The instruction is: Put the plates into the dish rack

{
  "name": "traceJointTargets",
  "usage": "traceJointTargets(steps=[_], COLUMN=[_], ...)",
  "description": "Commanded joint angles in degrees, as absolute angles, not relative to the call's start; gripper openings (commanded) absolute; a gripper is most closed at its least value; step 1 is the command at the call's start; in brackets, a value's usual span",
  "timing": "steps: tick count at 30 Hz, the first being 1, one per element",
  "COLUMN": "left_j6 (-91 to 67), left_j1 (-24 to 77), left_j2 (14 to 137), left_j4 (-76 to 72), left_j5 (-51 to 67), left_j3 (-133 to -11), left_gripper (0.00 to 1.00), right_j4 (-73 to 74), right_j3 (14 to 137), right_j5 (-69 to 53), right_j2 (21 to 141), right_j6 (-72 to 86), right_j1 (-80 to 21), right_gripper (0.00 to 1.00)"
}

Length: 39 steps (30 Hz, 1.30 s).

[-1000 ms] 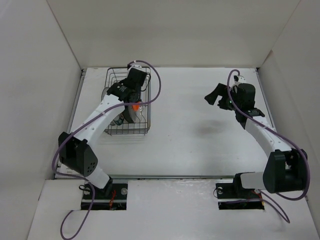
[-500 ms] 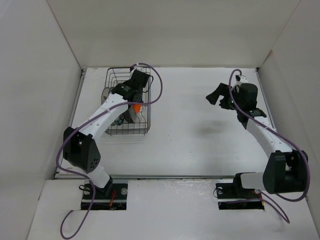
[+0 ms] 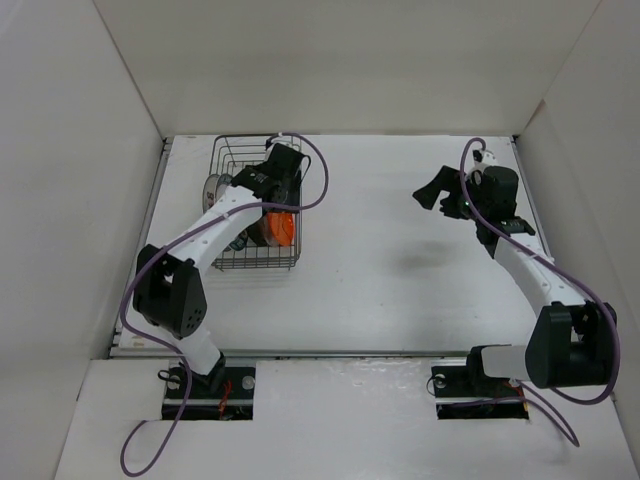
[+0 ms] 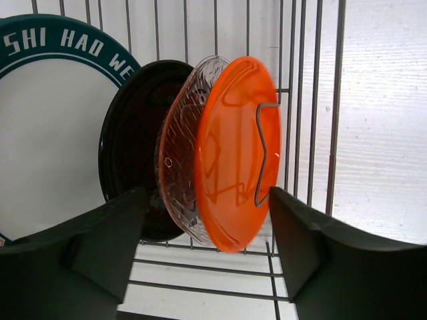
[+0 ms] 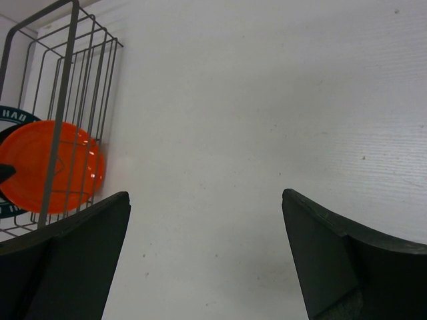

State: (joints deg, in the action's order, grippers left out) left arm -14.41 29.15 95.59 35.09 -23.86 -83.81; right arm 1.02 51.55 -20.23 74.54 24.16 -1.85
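Plates stand on edge in a row inside the rectangular dark wire dish rack (image 3: 250, 262) at the far left of the white table (image 3: 400, 290). From the left wrist camera, a glossy orange round plate (image 4: 233, 180) is rightmost, with a bent wire prong (image 4: 261, 153) running across its face. A clear patterned plate (image 4: 175, 167) stands close behind it, though whether the two touch cannot be told. Next come a glossy black plate (image 4: 130, 153) and a white plate with a dark green lettered rim (image 4: 47, 133) at the left edge of that view. The left gripper (image 4: 207, 197) hovers just in front of the orange plate, jaws spread wide and pinching nothing. From above, the left arm reaches across the rack and hides most of the row; only the orange plate shows plainly, near the rack's right wall. Well apart, over the table's right side, the right gripper (image 5: 205, 197) is likewise spread wide and empty, its camera looking toward the rack.
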Motion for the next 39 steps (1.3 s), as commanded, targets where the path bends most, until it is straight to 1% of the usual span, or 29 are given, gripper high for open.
traceJointTargets(steps=[1, 2, 4, 6, 7, 8, 10, 11, 13, 15, 19, 25, 28, 34, 39], left_j6=[-13.72, -13.01, -12.30, -10.47, -9.94, -9.93, -8.88, -8.01, -7.21, -6.42, -4.49, -2.46, -1.32, -1.32, -2.64], left_j1=[29.27, 29.27, 29.27, 29.27, 29.27, 27.44, 24.97, 22.96, 21.28, 19.26, 17.84, 15.56, 14.77, 9.94, 6.51], left_j2=[91.85, 91.85, 91.32, 90.62, 89.92, 89.39, 89.38, 88.86, 88.25, 86.14, 80.08, 66.22, 59.36, 48.45, 45.71], left_j4=[34.63, 35.59, 37.16, 37.70, 38.23, 38.23, 39.46, 40.51, 41.04, 41.66, 41.66, 39.29, 38.77, 38.23, 38.85], left_j5=[-22.76, -22.76, -23.55, -25.13, -25.83, -25.06, -22.77, -21.89, -21.36, -20.65, -24.16, -31.80, -34.09, -34.10, -29.37], left_j3=[-86.91, -88.32, -93.85, -99.28, -101.14, -102.90, -108.07, -109.85, -112.84, -116.09, -118.04, -111.11, -105.85, -99.59, -95.98], left_gripper=[0.73, 0.79, 0.86, 1.00, 1.00, 1.00, 1.00, 1.00, 1.00, 1.00, 1.00, 1.00, 1.00, 1.00, 1.00], right_j4=[-0.44, -0.44, 0.34, 5.95, 9.02, 12.36, 22.29, 25.37, 31.95, 34.36, 38.14, 44.38, 47.10, 48.78, 49.31], right_j3=[53.17, 53.78, 54.66, 58.68, 60.97, 63.52, 72.04, 74.94, 81.43, 84.01, 87.27, 90.79, 92.20, 93.77, 95.71], right_j5=[-22.76, -22.76, -22.60, -19.09, -16.90, -11.92, -6.01, -0.41, 3.67, 6.84, 9.92, 19.58, 21.70, 20.21, 16.89], right_j2=[73.83, 73.83, 73.13, 71.47, 71.46, 70.58, 69.79, 69.09, 67.25, 65.23, 59.78, 52.39, 49.66, 46.05, 46.05], right_j6=[23.29, 23.29, 22.33, 19.97, 18.56, 16.89, 12.25, 11.17, 9.85, 9.23, 9.23, 9.23, 9.23, 9.23, 9.23], right_j1=[-1.49, -1.49, -2.63, -4.04, -4.83, -6.84, -9.13, -10.88, -12.30, -14.14, -15.29, -16.00, -16.00, -16.70, -17.23], right_gripper=[1.00, 1.00, 1.00, 1.00, 1.00, 1.00, 1.00, 1.00, 1.00, 1.00, 1.00, 1.00, 1.00, 1.00, 1.00])
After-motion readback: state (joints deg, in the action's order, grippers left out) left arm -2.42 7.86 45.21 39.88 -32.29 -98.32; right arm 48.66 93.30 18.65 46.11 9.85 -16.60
